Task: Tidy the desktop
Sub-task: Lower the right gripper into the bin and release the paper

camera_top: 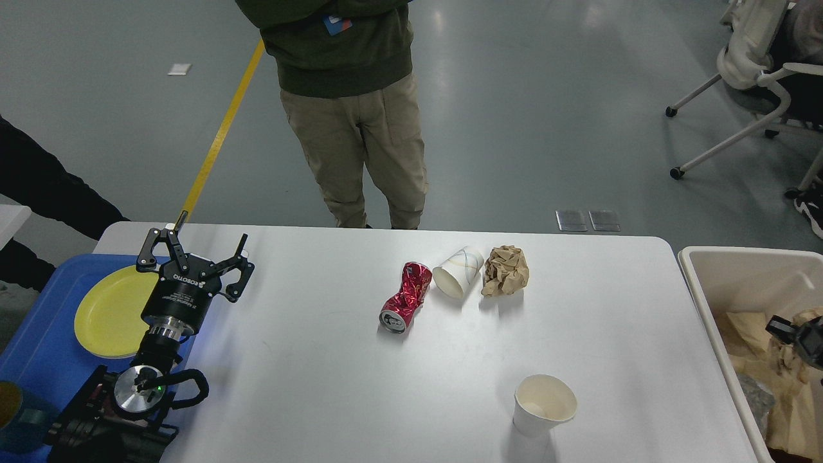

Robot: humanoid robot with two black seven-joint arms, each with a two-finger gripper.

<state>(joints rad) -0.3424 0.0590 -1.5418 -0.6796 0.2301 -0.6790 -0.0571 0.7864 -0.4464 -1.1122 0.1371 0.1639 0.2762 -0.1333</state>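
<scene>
The white desktop (321, 360) holds a crushed red can (406, 296), a paper cup lying on its side (458, 271) and a crumpled ball of brown paper (506, 270) in a row at the middle back. A white paper cup (543, 404) stands upright near the front right. My left gripper (196, 253) is open and empty, hovering at the table's left edge beside the yellow plate. My right gripper (796, 334) shows only as a small dark part at the right edge, over the beige bin; its fingers cannot be told apart.
A blue tray (38, 347) with a yellow plate (109, 315) sits at the left. A beige bin (701, 283) with crumpled brown paper (771, 373) stands at the right. A person (350, 116) stands behind the table. Office chairs are at the far right.
</scene>
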